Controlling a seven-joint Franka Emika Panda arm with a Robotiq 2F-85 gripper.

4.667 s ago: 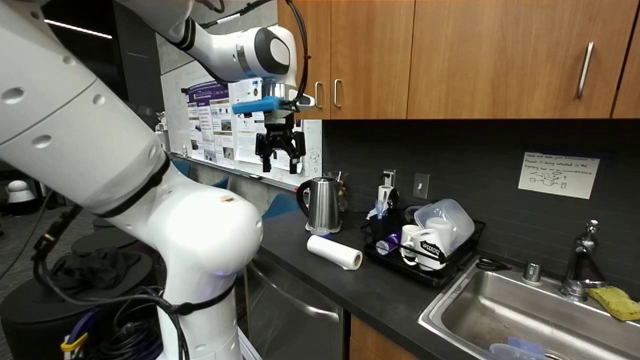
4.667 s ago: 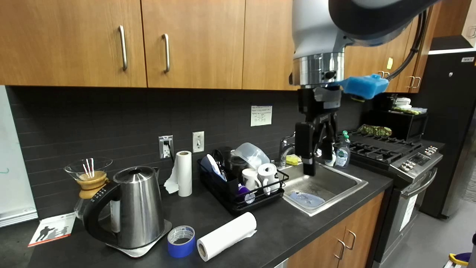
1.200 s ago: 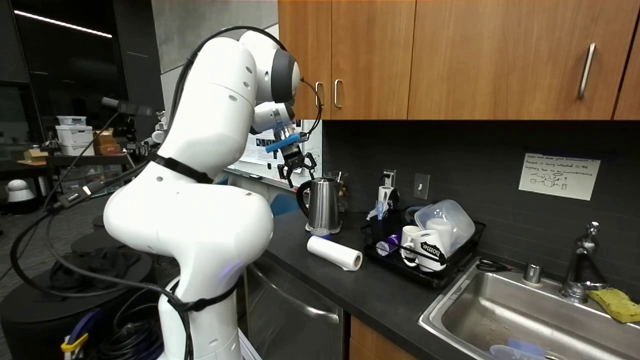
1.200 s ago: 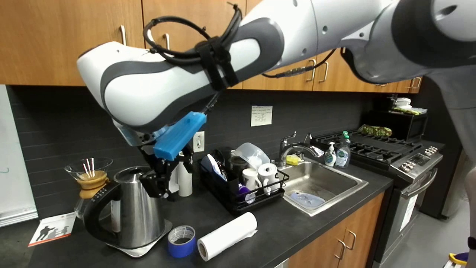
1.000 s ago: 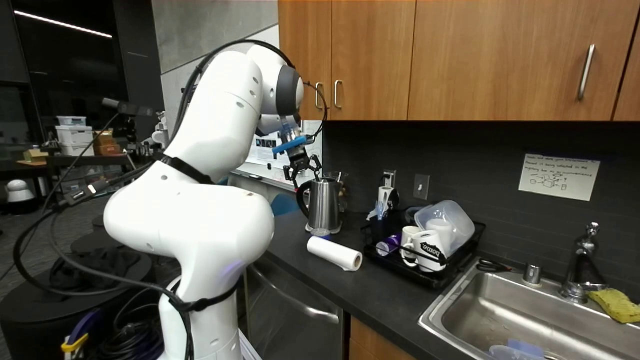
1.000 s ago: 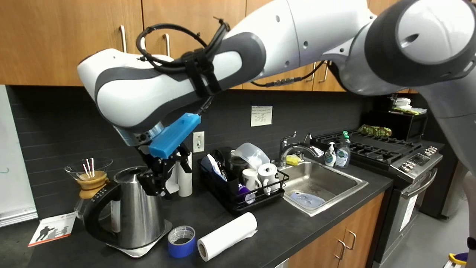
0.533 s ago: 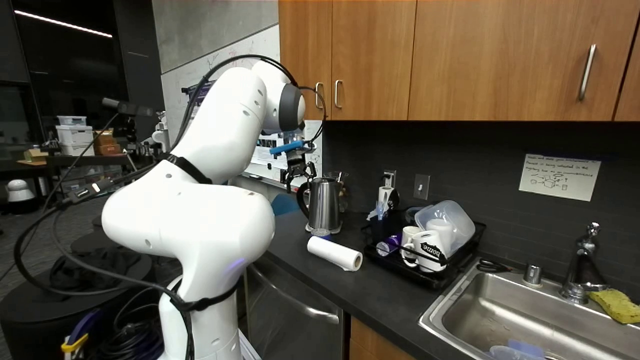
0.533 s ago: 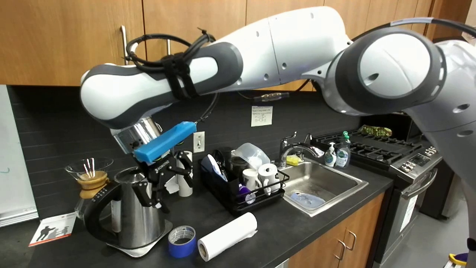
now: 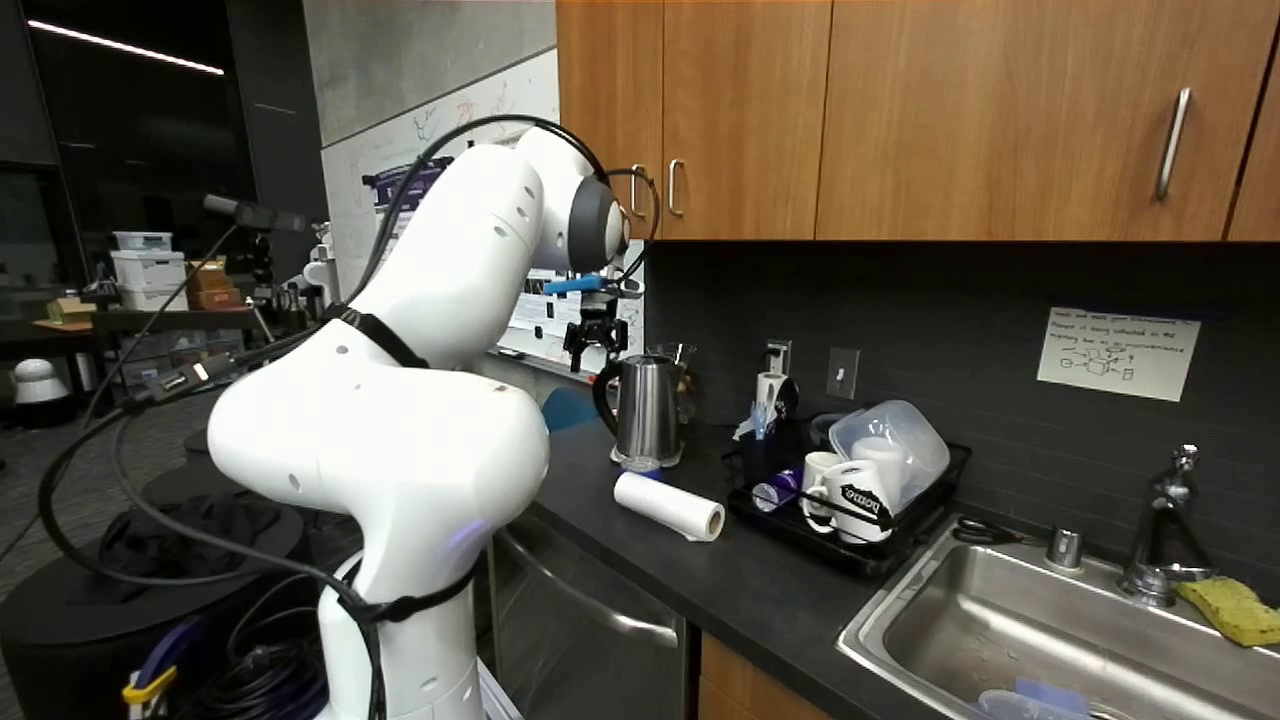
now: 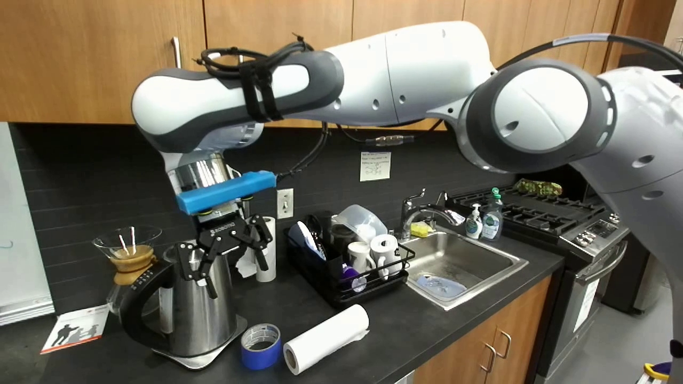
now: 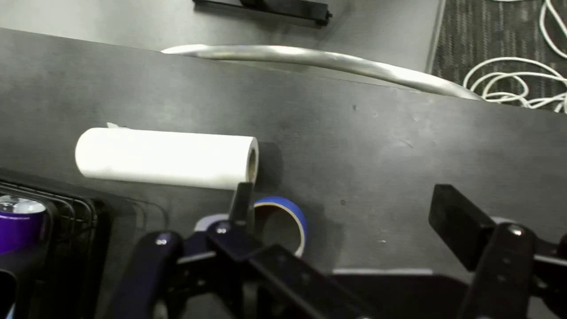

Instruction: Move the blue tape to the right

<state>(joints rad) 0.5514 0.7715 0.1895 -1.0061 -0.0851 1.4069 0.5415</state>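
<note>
So, in an exterior view, a sink (image 9: 1060,620) sits in the dark bench (image 9: 740,580), and the white arm (image 9: 460,240) is bent over. In an exterior view, the blue tape (image 10: 261,356) lies between the kettle (image 10: 205,325) and a paper roll (image 10: 325,338). In the wrist view, the gripper (image 11: 343,192) is spread wide, one side hiding some tape.

The countertop (image 10: 400,332) held blue tape (image 10: 261,358) between electric kettle (image 10: 205,320) and paper-towel roll (image 10: 326,338). A dish rack (image 10: 319,282) stood farther right.
</note>
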